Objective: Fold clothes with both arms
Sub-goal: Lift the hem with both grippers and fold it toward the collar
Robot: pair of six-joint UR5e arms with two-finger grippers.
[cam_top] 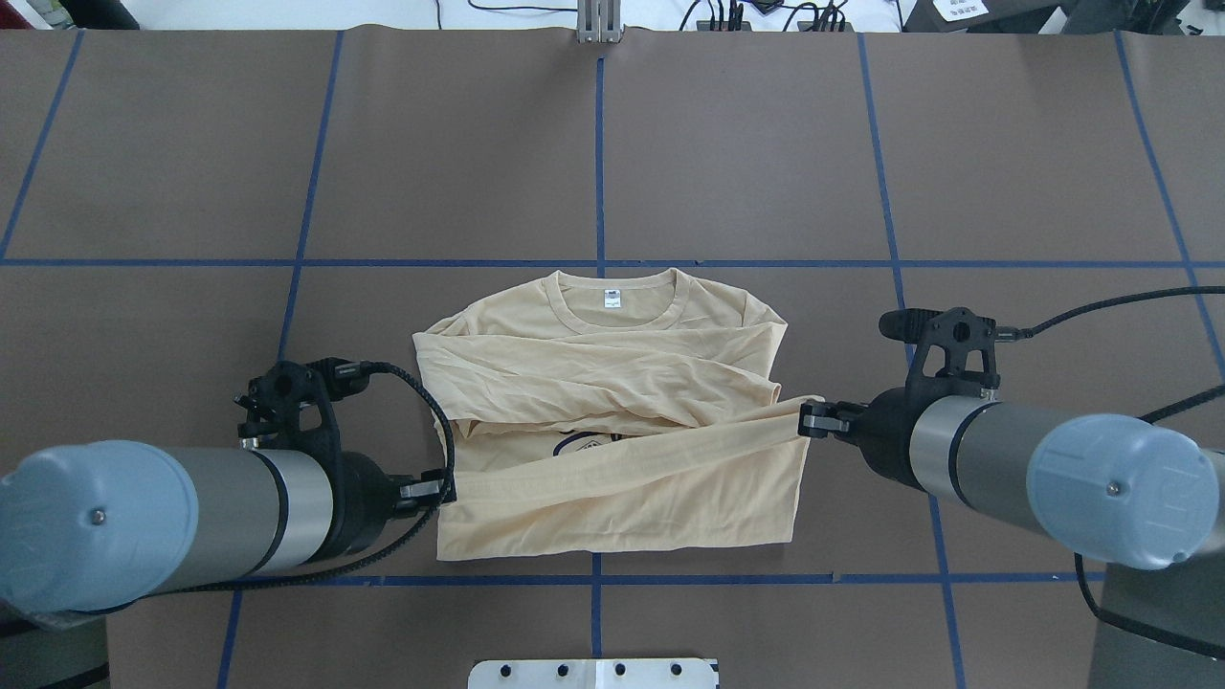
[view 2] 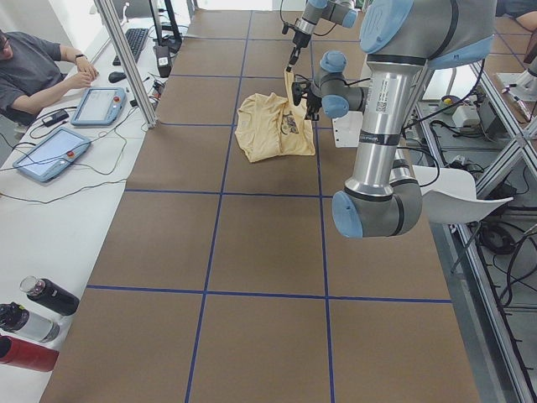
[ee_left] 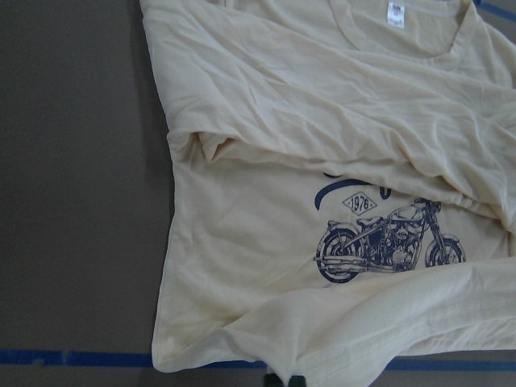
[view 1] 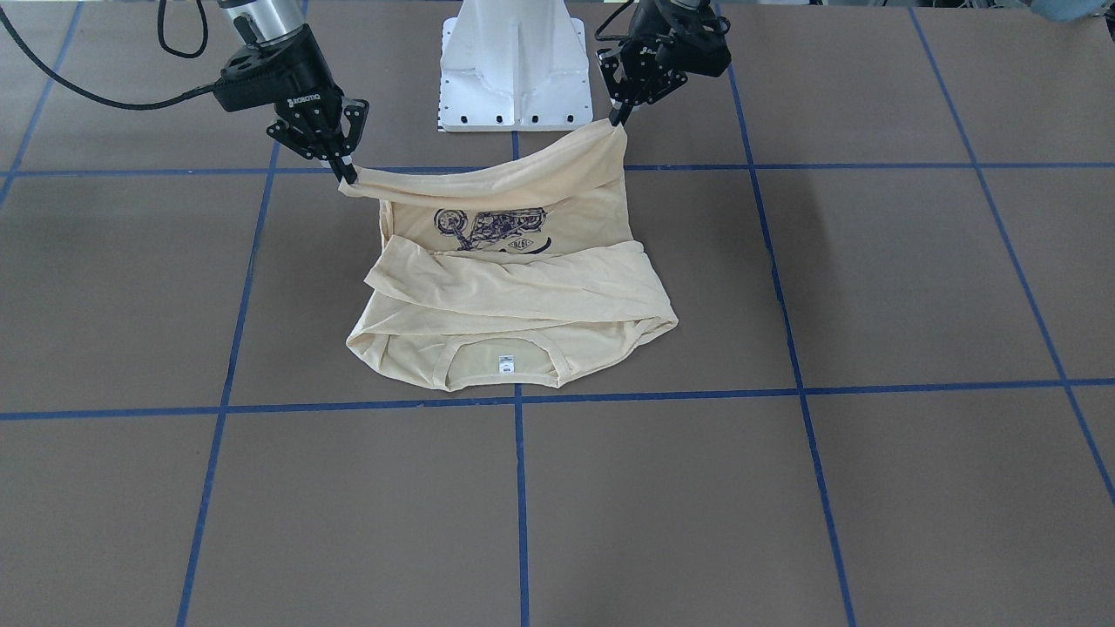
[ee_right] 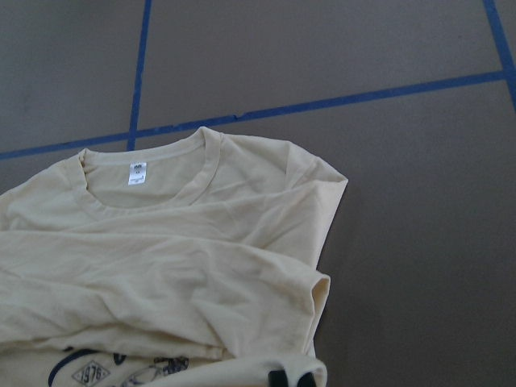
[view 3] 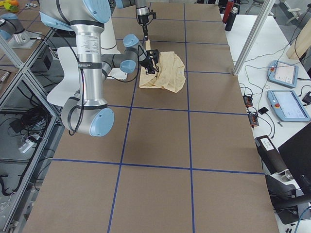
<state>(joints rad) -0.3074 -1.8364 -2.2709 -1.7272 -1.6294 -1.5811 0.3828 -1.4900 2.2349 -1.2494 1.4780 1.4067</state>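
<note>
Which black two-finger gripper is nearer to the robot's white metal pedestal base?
Left. The left gripper grips the pale cream-yellow long-sleeved T-shirt close beside the white pedestal base; the right gripper grips it clearly farther from that base.

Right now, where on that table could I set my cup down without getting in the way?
The table is bare from the shirt, on its collar side, to the far edge, right across. The middle near the white base is crowded: the left claw and right claw each pinch a corner of the shirt's lifted hem.
</note>
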